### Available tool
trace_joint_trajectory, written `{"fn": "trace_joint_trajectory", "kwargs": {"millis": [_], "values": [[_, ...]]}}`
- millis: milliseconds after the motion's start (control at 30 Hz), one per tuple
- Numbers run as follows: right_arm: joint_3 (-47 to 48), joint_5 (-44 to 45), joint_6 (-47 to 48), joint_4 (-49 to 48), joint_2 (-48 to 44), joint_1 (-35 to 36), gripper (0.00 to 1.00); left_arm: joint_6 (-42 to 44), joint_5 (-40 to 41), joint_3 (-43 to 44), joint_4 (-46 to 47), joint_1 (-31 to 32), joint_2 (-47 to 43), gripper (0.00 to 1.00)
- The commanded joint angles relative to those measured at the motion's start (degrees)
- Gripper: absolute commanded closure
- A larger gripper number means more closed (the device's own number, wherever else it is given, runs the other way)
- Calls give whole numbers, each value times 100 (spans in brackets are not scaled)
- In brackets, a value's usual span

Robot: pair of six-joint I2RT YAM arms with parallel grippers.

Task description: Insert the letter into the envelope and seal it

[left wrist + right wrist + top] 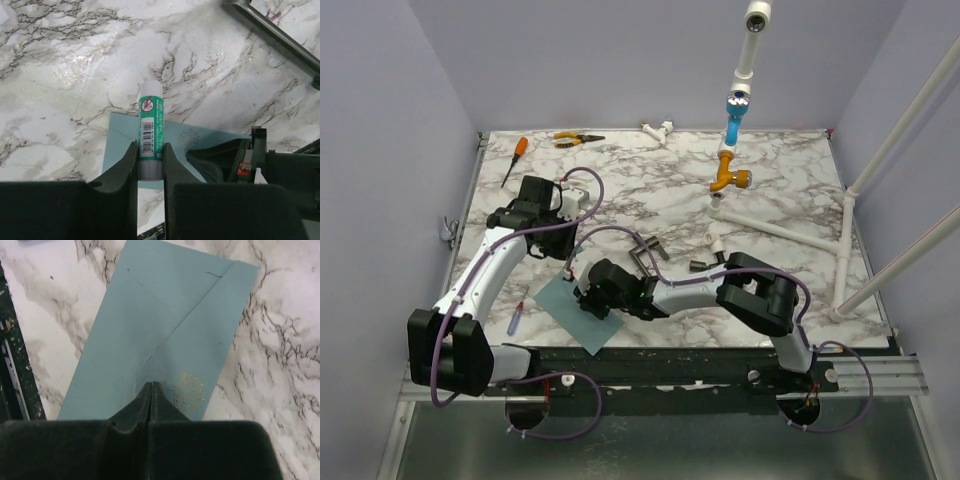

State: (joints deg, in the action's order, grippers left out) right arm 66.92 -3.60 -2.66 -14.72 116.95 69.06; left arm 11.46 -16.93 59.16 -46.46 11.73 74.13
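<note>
The teal envelope lies flat near the table's front edge, flap folded over along a diagonal crease, with a gold tree print on it. My right gripper is shut, and its closed tips rest on the envelope beside the print. My left gripper is shut on a green-and-white glue stick, which points out over the envelope's corner well above the paper. The letter shows in no view.
A small pen-like object lies left of the envelope. Metal clamps sit just behind the right arm. At the back are a screwdriver, pliers and an orange pipe fitting. White pipes stand at the right.
</note>
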Motion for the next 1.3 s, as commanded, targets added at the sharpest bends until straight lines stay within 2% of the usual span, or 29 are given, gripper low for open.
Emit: {"fn": "trace_joint_trajectory", "kwargs": {"millis": [0, 167, 300, 433, 767, 1000, 1167, 1267], "values": [[-87, 103, 19, 595, 585, 11, 99, 80, -99, -35, 5, -143, -175, 100], [-257, 453, 90, 655, 321, 17, 99, 102, -131, -40, 5, -222, -203, 100], [249, 758, 371, 935, 41, 11, 99, 110, -160, 17, -12, -266, -231, 100], [661, 574, 559, 937, -106, 22, 100, 144, -140, 28, -45, -309, -300, 100], [853, 9, 451, 787, 293, 29, 99, 186, -169, -1, -56, -437, -313, 100], [773, 200, 290, 1048, 1076, 20, 100, 197, -216, 2, -73, -520, -316, 100], [441, 613, 104, 1055, 677, 12, 100, 225, -228, -53, -74, -582, -339, 100], [805, 708, 382, 1348, 469, 12, 99, 216, -251, -34, -74, -608, -333, 100]]}}
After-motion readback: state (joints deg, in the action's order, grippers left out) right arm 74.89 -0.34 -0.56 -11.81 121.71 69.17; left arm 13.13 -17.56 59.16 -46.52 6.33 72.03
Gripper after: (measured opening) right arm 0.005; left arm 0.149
